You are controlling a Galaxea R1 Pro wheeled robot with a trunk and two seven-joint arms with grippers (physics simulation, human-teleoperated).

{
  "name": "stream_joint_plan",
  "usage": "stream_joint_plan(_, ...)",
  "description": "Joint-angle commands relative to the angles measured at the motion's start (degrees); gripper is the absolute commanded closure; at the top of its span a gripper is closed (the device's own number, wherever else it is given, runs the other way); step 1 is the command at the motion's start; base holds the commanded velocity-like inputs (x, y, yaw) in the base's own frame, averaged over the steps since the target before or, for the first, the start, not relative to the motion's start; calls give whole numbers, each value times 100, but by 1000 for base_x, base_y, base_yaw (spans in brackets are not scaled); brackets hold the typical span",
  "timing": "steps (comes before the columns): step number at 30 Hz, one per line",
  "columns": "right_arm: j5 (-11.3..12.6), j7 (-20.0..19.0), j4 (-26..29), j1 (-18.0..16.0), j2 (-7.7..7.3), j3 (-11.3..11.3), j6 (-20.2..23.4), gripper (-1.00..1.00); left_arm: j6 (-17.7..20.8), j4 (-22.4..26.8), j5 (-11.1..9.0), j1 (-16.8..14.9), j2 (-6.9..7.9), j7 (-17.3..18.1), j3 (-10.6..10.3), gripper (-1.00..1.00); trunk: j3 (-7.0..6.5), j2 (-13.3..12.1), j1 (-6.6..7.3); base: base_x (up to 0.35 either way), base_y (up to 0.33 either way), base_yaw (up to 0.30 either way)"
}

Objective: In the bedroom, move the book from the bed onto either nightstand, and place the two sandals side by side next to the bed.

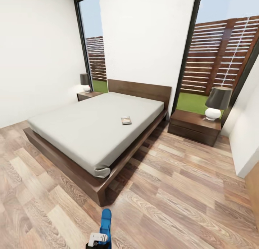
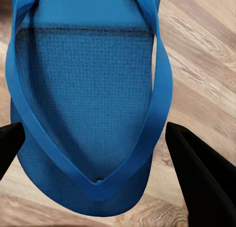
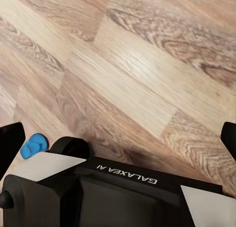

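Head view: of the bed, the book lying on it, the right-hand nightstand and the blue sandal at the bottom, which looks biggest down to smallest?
1. bed
2. nightstand
3. sandal, though it sits closest to the camera and is cut off by the picture's edge, so its rank is unsure
4. book

Left gripper (image 2: 118, 153): matte black fingers (image 2: 201, 178), wedge-shaped, flanking the jaw gap. Right gripper (image 3: 118, 138): black fingers (image 3: 10, 143) at both sides; beyond the jaws a black base housing (image 3: 118, 192) with white panels and "GALAXEA AI" lettering.
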State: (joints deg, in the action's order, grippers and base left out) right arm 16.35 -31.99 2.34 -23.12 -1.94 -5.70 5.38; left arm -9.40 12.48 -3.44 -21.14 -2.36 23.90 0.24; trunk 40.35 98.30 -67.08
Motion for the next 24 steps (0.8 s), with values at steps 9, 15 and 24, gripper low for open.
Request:
stream_joint_plan(9,61,-15,12,1,-1,-46,42,-100,-9,-9,-34,-5,-1,18,2,100,5,2,1,0,0,290)
stream_joint_plan(15,61,-14,12,1,-2,-46,42,-100,-9,-9,-33,-7,-1,18,2,100,5,2,1,0,0,290)
stream_joint_plan(24,61,-12,12,1,-6,-46,42,-100,-9,-9,-33,-6,-1,18,2,100,5,2,1,0,0,290)
